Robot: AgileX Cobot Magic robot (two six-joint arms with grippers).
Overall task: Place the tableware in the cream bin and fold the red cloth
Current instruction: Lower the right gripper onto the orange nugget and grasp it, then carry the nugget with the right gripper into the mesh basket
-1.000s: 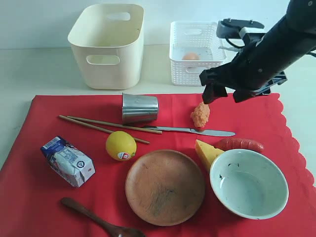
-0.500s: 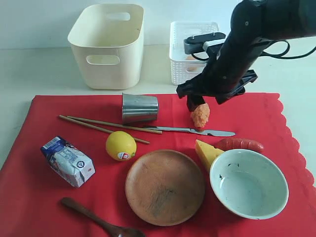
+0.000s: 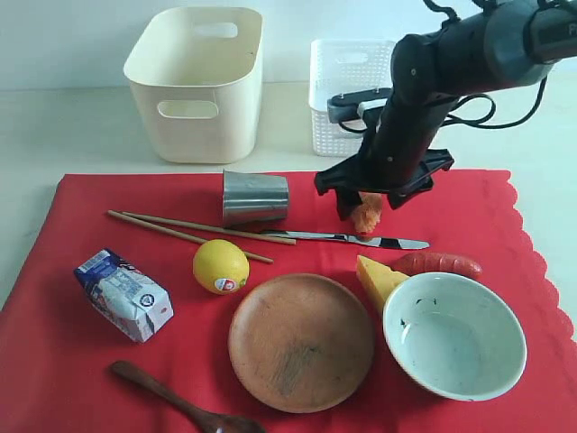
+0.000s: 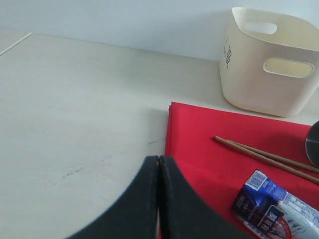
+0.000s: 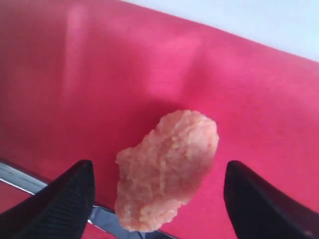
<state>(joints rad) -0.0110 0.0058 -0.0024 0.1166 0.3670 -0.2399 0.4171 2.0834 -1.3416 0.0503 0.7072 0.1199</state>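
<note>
Having come down along the red cloth's (image 3: 90, 207) far edge, the right claw (image 3: 368, 207) is straddling the nugget (image 5: 167, 169), jaws released; centre it, clear of the knife (image 3: 397, 243), before clenching.

My right gripper (image 3: 368, 204) is covering the top of the orange crumbly lump (image 3: 365, 219) in the exterior view. My right arm is crossing in front of the white lattice basket (image 3: 320, 126) at the desk's far edge, hiding part of its inside. The red cloth (image 3: 81, 361) is running off the bottom of that picture, cropping the bowl of the dark wooden spoon (image 3: 171, 401). From my left wrist, the steel tumbler (image 4: 313, 144) is showing only as a sliver. The milk carton (image 4: 271, 206) and chopsticks (image 4: 264, 155) are being cropped, and my left gripper (image 4: 158, 164) is losing its base. From my right wrist, the lump is hiding the middle of the metal knife (image 5: 12, 172), and everything is looking soft.
</note>
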